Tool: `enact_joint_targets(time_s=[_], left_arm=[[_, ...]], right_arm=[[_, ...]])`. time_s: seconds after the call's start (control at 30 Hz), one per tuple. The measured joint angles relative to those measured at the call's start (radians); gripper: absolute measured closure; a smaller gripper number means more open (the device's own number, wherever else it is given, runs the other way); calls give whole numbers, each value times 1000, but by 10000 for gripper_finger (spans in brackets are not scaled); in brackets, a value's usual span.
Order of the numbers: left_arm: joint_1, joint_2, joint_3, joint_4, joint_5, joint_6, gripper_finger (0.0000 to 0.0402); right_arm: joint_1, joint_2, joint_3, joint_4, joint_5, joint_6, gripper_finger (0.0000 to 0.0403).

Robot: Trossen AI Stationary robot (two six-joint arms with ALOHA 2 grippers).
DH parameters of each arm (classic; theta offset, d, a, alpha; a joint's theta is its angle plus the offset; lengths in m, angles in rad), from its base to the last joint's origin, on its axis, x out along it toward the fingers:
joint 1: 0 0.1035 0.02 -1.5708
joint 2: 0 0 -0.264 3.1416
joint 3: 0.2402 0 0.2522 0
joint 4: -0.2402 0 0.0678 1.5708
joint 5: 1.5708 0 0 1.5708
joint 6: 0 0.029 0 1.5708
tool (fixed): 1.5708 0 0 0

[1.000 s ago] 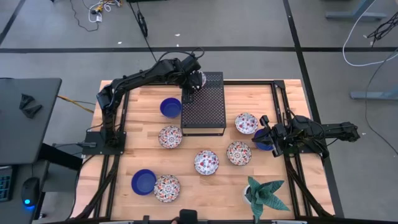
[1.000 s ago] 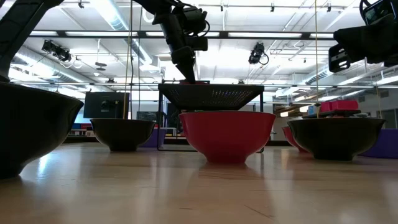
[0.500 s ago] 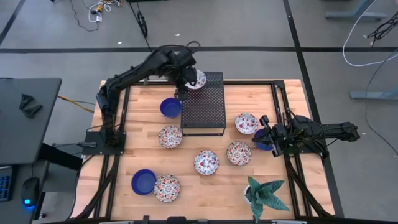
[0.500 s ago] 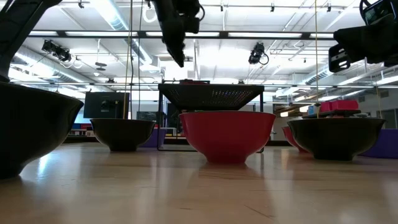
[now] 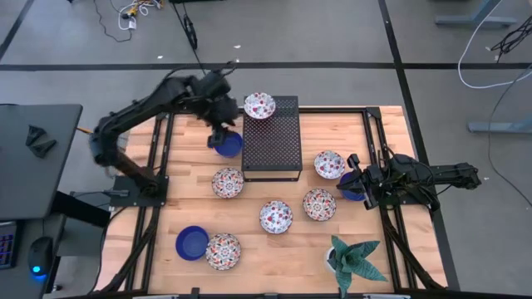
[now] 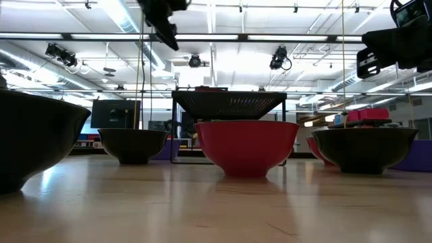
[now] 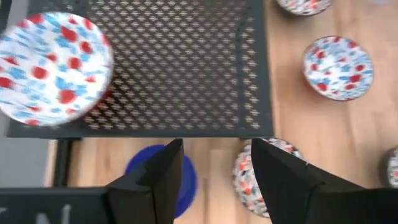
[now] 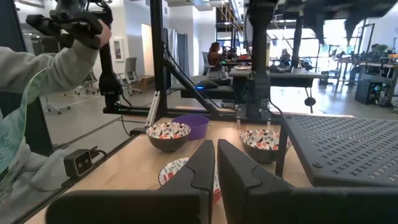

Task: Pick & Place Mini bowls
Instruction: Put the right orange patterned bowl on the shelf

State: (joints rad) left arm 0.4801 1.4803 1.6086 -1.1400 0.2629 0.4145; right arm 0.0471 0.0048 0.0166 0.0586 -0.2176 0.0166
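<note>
My left gripper (image 5: 219,133) (image 7: 214,168) is open and hangs high above the solid blue bowl (image 5: 229,144) (image 7: 163,179) beside the black perforated stand (image 5: 273,137). A floral bowl (image 5: 259,105) (image 7: 53,68) sits upright on the stand's far left corner. More floral bowls (image 5: 228,182) (image 5: 275,217) (image 5: 319,203) (image 5: 329,164) (image 5: 223,251) and a blue one (image 5: 192,242) rest on the table. My right gripper (image 5: 349,181) (image 8: 216,163) is shut and waits raised by the table's right edge, over another blue bowl (image 5: 356,193).
A potted green plant (image 5: 353,259) stands at the table's near right. The black frame rails (image 5: 158,158) run along the left and right sides. A person's sleeve (image 8: 37,68) shows beyond the table in the right wrist view. Bare wood lies near the middle of the near edge.
My left gripper has drawn away from the floral bowl on the stand, risen, and swung toward the table's left and near side, ending over the blue bowl. The floral bowl stays on the stand's far left corner.
</note>
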Motion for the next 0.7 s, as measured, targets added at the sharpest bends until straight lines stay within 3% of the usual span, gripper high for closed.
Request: enact_joint_targets(time_s=[0.2,0.37,0.57,0.7], left_arm=[[-18,-279,-412,362,92,-119,214],[-93,-461,-726,716,150,-279,214],[-246,-552,-1037,1197,168,-455,214],[-355,-546,-1178,1463,110,-524,214]], right_arm=[[0,0,0,0,0,0,380],[0,0,0,0,0,0,380],[0,0,0,0,0,0,380],[0,0,0,0,0,0,380]])
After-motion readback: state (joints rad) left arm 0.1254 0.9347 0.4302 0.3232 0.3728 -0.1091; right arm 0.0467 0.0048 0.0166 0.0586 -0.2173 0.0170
